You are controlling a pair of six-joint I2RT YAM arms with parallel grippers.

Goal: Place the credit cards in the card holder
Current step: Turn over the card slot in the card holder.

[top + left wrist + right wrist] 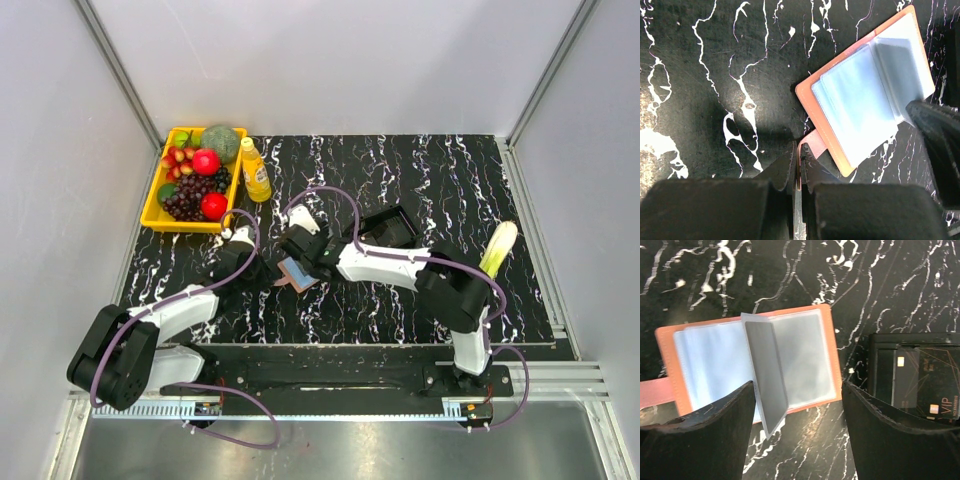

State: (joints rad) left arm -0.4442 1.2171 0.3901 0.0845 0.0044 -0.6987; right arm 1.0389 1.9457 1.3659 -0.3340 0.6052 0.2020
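Jaws of the left gripper (800, 170) are clamping the snap tab (812, 142), pinning the card holder (860, 95) open; right gripper (797, 390) is hovering spread above it, credit cards (920, 385) waiting in the black box (880, 365).

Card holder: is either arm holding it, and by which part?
The left gripper pinches the card holder by its snap tab; the right gripper, open over it, holds nothing.

Black box (875, 365) crowds one side of the card holder (795, 355), left claw (800, 161) the other.

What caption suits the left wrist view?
Left gripper pinching the strap of an open salmon-pink leather-look card holder.
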